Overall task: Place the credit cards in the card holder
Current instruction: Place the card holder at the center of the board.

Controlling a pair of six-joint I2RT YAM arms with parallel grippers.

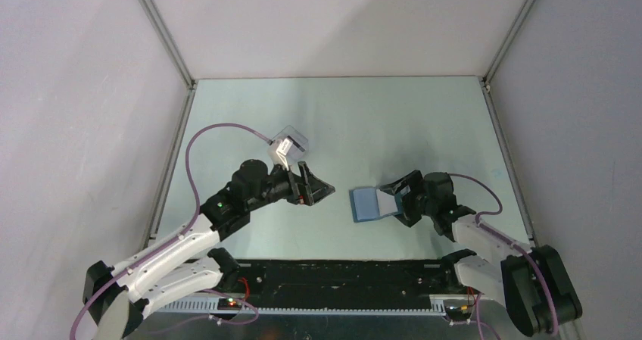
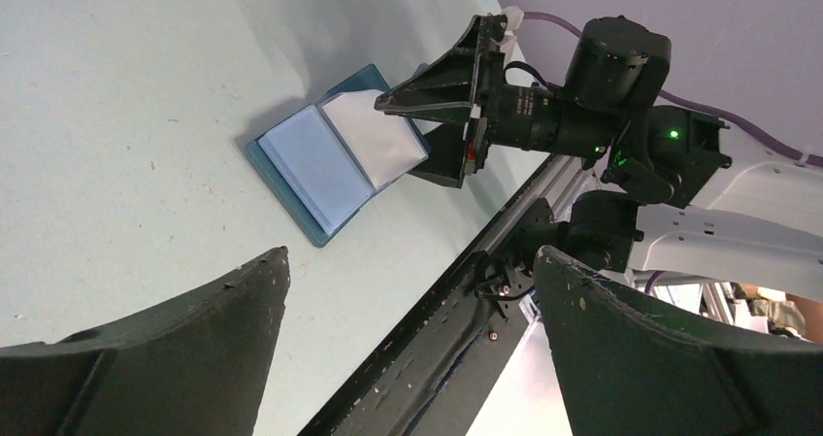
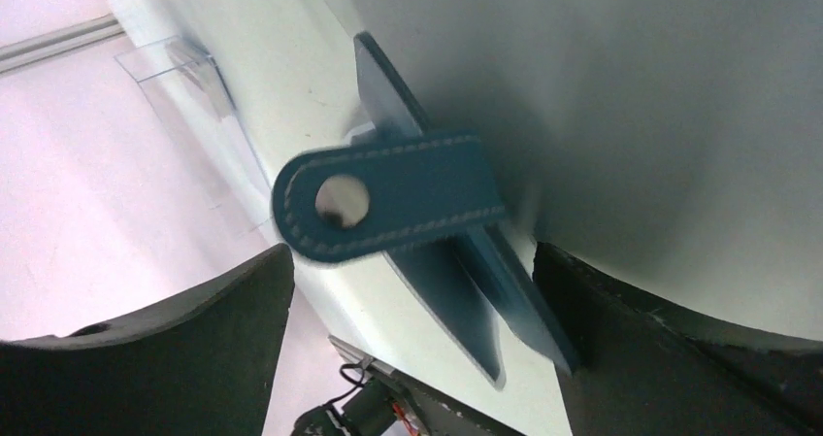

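The teal-blue card holder (image 1: 366, 204) lies open on the table; it also shows in the left wrist view (image 2: 309, 169). A whitish card (image 2: 377, 137) lies on its right half. My right gripper (image 1: 392, 202) is open, its jaws straddling the holder's right edge. In the right wrist view the clasp tab (image 3: 388, 201) with its metal snap stands between my open right fingers (image 3: 408, 253). My left gripper (image 1: 327, 188) is open and empty, a little left of the holder and above the table (image 2: 410, 256). More whitish cards sit in the clear plastic box (image 1: 288, 146).
The clear box stands behind my left gripper and shows faintly in the right wrist view (image 3: 180, 67). Metal frame rails (image 1: 170, 151) edge the table left and right. A black rail (image 1: 341, 268) runs along the near edge.
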